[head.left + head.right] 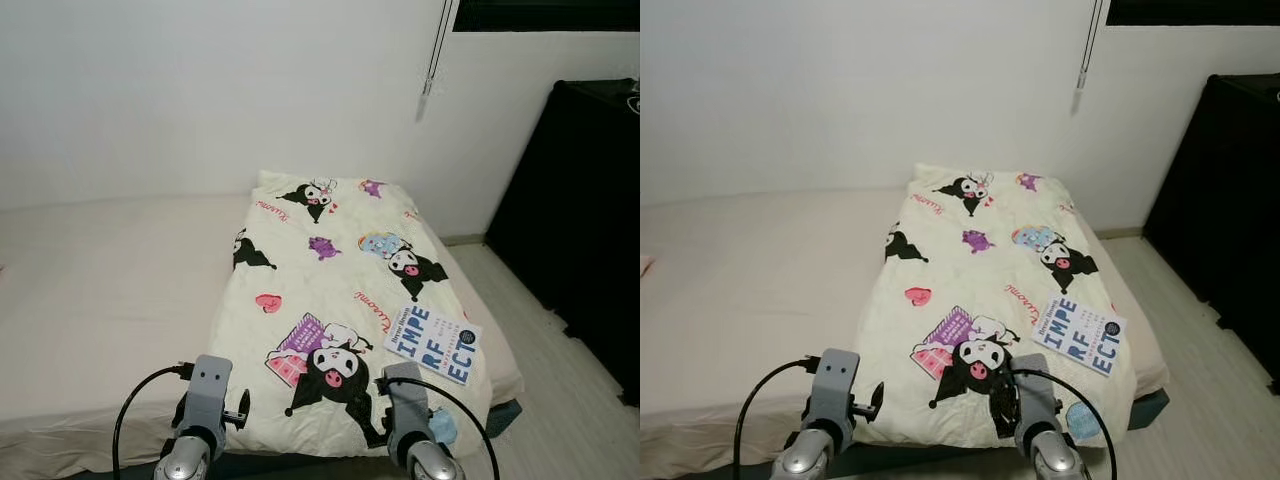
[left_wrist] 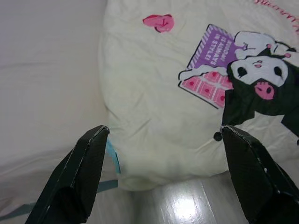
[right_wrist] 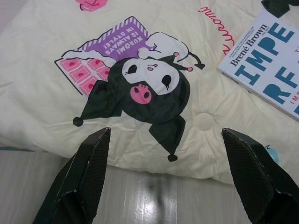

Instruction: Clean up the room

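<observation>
**Bed, foot edge: one book to clear**

- Book (image 1: pixel 433 343): flat on the quilt (image 1: pixel 330 290), near the bed's foot corner on my right; loose, so liftable.
- My left gripper (image 2: pixel 163 172): fingers wide apart, holding nothing, poised over the quilt's foot edge.
- My right gripper (image 3: pixel 163 172): likewise spread and unladen, nearer the book, so I judge it the arm to reach.

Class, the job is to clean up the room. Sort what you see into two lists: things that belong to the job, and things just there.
Part of the job:
- book, lying loose on the blanket
- cartoon blanket, spread over the bed
- left gripper and right gripper, both open

Just there:
- bare mattress
- black cabinet
- blind cord
</observation>
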